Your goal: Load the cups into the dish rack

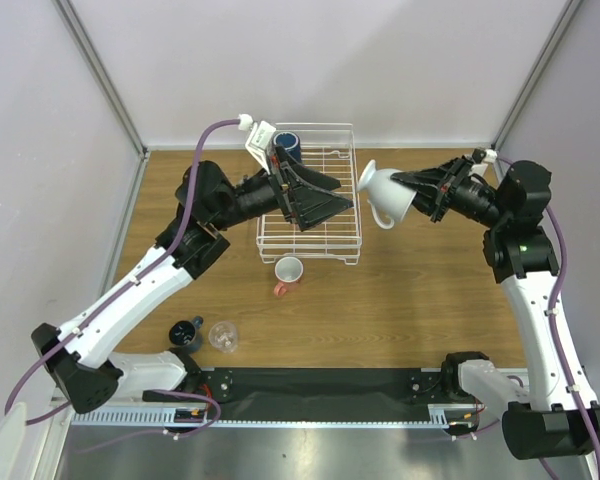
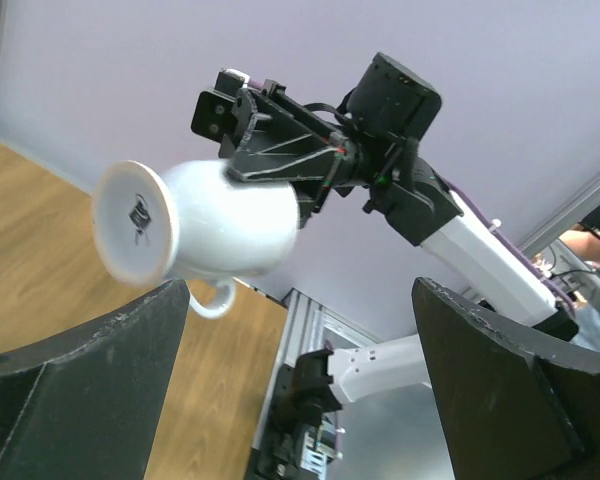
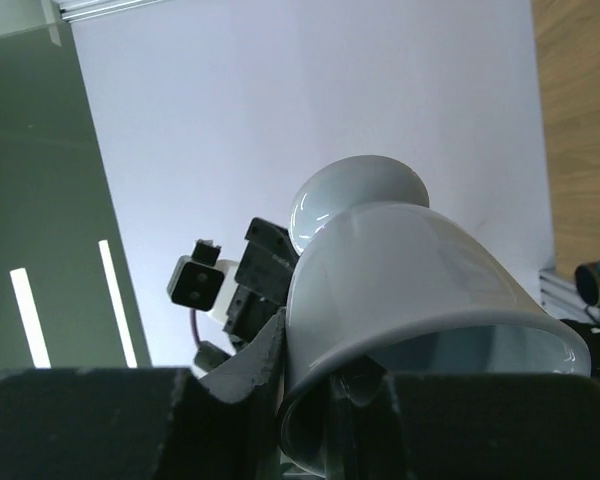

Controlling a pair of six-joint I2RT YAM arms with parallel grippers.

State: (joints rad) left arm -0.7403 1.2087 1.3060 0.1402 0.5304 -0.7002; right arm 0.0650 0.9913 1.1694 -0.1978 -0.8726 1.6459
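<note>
My right gripper [image 1: 410,190] is shut on the rim of the light grey mug [image 1: 383,190] and holds it tilted in the air just right of the white wire dish rack [image 1: 326,150]. The mug fills the right wrist view [image 3: 410,270], and the left wrist view shows its base [image 2: 195,235]. My left gripper [image 1: 342,196] hangs open and empty over the rack, facing the mug; its fingers [image 2: 80,400] are wide apart. The large navy mug [image 1: 286,148] stands in the rack's far left corner. The salmon-pink cup [image 1: 288,271] lies on the table in front of the rack.
The small dark blue cup [image 1: 185,330] and the clear glass tumbler [image 1: 223,336] stand on the wooden table near the left arm's base. Grey walls close off the back and sides. A black strip runs along the near edge.
</note>
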